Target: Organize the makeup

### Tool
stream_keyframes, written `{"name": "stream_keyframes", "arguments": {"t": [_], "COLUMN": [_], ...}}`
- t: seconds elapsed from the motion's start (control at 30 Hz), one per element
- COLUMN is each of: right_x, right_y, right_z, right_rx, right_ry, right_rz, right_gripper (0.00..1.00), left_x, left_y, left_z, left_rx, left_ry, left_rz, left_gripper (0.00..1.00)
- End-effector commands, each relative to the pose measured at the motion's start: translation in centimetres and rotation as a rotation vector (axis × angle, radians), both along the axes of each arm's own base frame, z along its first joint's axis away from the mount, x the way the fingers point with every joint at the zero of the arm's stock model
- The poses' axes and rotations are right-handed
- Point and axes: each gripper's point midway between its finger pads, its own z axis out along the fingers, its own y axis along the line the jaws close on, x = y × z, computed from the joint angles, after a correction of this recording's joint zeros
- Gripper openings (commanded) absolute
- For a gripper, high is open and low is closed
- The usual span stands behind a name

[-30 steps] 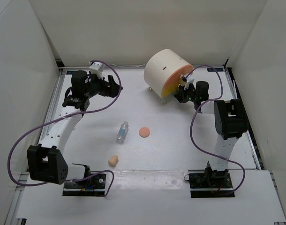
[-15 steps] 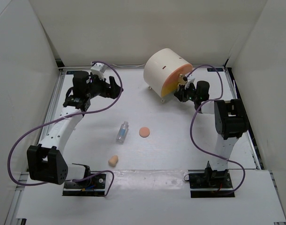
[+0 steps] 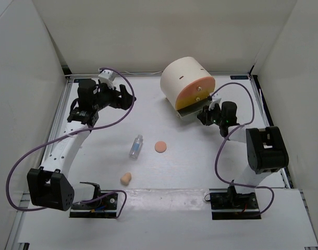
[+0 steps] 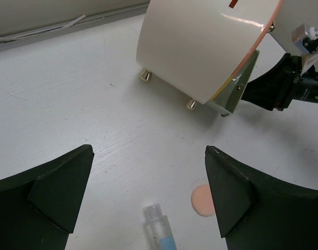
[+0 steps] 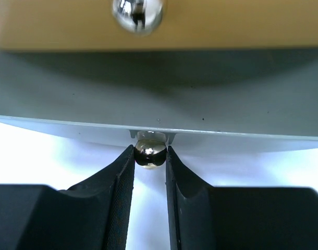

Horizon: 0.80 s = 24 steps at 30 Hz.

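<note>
Jaws of the right gripper [image 5: 149, 154] clench the chrome knob [image 5: 150, 150] of the part-open lower drawer [image 3: 189, 111]; pull straight and level, lest the cream box [image 3: 180, 78] slide. The left gripper [image 4: 148, 177] gapes idle. The bottle [image 3: 136, 146], puff [image 3: 160, 147] and sponge [image 3: 126, 178] lie loose on the table [image 3: 200, 166].

Bottle [image 3: 136, 146] lies left of puff [image 3: 160, 147], sponge [image 3: 126, 178] before them, box [image 3: 184, 82] behind; its drawer [image 3: 188, 111] apparently ajar.

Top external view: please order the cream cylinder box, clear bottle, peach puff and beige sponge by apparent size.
1. cream cylinder box
2. clear bottle
3. peach puff and beige sponge: these look about alike, so I would not rank them.
</note>
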Motion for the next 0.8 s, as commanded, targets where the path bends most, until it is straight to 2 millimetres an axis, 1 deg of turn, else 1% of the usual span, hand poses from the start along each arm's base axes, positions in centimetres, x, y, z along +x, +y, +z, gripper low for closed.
{"name": "stream_keyframes", "arguments": {"t": [0.0,0.03,0.1,0.13,0.2,0.27,0.3,0.33,0.4,0.43,0.47,0.5,0.63,0.67,0.7,0.73,0.77], "right_x": [-1.5,-2.2,-3.4,-3.9,-4.7,-5.4,-5.5,-5.6,-6.0,-6.1,-6.7,-7.0,-8.2,-8.9,-9.0,-9.5,-9.5], "right_y": [-0.3,-0.1,0.2,0.2,0.5,0.4,0.5,0.4,0.1,0.1,0.5,0.2,0.3,0.5,0.3,0.7,0.4], "right_z": [2.0,2.3,1.6,1.7,1.5,1.0,0.9,0.7,0.1,0.0,-0.1,-0.3,-1.0,-1.4,-1.5,-1.8,-1.8], "right_rx": [0.006,0.005,-0.006,-0.019,-0.035,-0.044,-0.046,-0.053,-0.07,-0.076,-0.079,-0.088,-0.091,-0.1,-0.113,-0.131,-0.121], "right_ry": [-0.021,-0.009,0.025,0.03,0.047,0.091,0.105,0.114,0.151,0.162,0.176,0.186,0.255,0.285,0.287,0.29,0.302], "right_rz": [-0.021,-0.014,0.0,-0.009,-0.005,-0.009,-0.009,-0.016,-0.038,-0.048,-0.041,-0.054,-0.08,-0.072,-0.085,-0.08,-0.125], "right_gripper": [0.08,0.08,0.1,0.1,0.12,0.18,0.19,0.2,0.2,0.18,0.16,0.15,0.14,0.14,0.14,0.14,0.14], "left_x": [-1.4,-1.5,-1.7,-1.5,-1.7,-2.0,-2.0,-2.1,-2.3,-2.6,-2.7,-2.8,-3.2,-3.3,-3.5,-3.7,-4.1], "left_y": [0.0,0.0,0.1,0.1,0.2,0.3,0.3,0.4,0.7,0.7,0.7,0.8,1.3,1.3,1.3,1.5,1.4], "left_z": [2.0,2.0,1.8,1.6,1.7,1.3,1.3,0.9,0.9,0.8,0.7,0.4,-0.8,-1.0,-1.1,-1.0,-1.4], "left_rx": [-0.013,-0.016,-0.021,-0.021,-0.034,-0.044,-0.055,-0.055,-0.068,-0.073,-0.077,-0.082,-0.063,-0.057,-0.054,-0.062,-0.071], "left_ry": [-0.051,-0.051,-0.036,-0.028,-0.012,0.017,0.026,0.047,0.067,0.082,0.091,0.11,0.172,0.181,0.187,0.192,0.204], "left_rz": [-0.01,-0.009,-0.001,0.008,0.022,0.033,0.04,0.054,0.074,0.081,0.087,0.095,0.163,0.165,0.176,0.188,0.187], "left_gripper": [0.98,0.98,0.98,0.98,0.98,0.98,0.98,0.98,0.98,0.98,0.98,0.98,0.98,0.98,0.98,0.98,0.98]}}
